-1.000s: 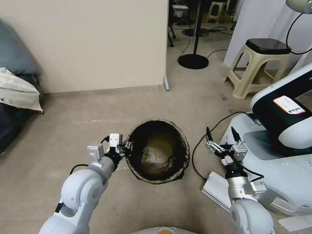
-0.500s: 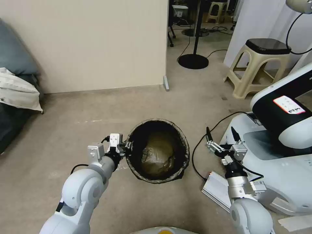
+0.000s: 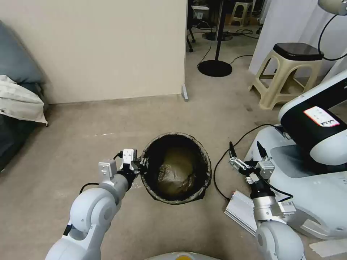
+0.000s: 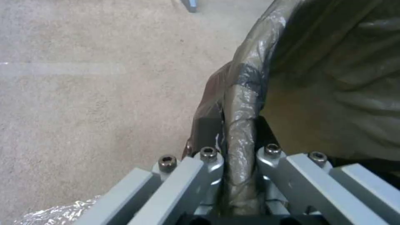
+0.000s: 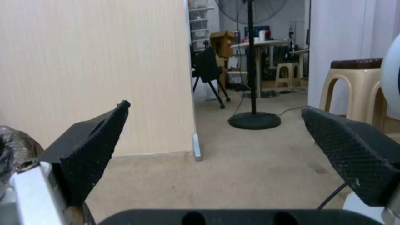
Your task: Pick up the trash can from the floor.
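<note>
The trash can (image 3: 176, 167), a round bin lined with a dark translucent bag, stands on the beige floor (image 3: 108, 130) in the middle of the head view. My left gripper (image 3: 142, 163) is shut on the can's left rim. In the left wrist view the bag-covered rim (image 4: 241, 125) runs between the two closed fingers (image 4: 210, 156). My right gripper (image 3: 245, 150) hovers open to the right of the can, apart from it. Its two black pads (image 5: 89, 150) stand wide with nothing between them.
A large white robot base (image 3: 311, 169) with a black cable (image 3: 220, 169) and a ribbed metal block (image 3: 240, 211) crowd the right side. A beige stool (image 3: 285, 76) and a fan stand (image 3: 215, 66) sit behind. A partition wall (image 3: 101, 50) rises behind the can; bedding (image 3: 18, 101) lies at left.
The trash can and my left gripper have shifted very slightly; the right arm stays still.
</note>
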Available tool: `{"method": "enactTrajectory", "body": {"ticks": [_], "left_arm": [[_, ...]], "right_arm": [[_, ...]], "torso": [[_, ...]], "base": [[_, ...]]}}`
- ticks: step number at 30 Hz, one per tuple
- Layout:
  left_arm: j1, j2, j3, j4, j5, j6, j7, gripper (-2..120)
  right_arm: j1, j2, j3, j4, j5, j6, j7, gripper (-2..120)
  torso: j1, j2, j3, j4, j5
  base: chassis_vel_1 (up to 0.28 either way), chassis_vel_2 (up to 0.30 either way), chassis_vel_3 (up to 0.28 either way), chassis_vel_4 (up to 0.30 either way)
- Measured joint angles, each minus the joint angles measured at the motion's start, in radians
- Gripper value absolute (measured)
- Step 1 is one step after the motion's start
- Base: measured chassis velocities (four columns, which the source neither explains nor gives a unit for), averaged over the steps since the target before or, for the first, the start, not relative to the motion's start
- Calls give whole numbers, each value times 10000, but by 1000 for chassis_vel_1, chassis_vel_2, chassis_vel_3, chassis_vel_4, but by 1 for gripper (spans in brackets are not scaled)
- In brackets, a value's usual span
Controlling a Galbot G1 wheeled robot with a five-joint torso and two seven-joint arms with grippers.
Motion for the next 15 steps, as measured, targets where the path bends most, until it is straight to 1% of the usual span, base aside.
{"method": "enactTrajectory", "body": {"ticks": [15], "left_arm": [[0,10,-4,0,10,0,14,1]], "right_arm": [[11,-21,7,17,2,-28,6,100]], "torso": [[0,0,0,0,0]], "base": [[0,0,0,0]]}}
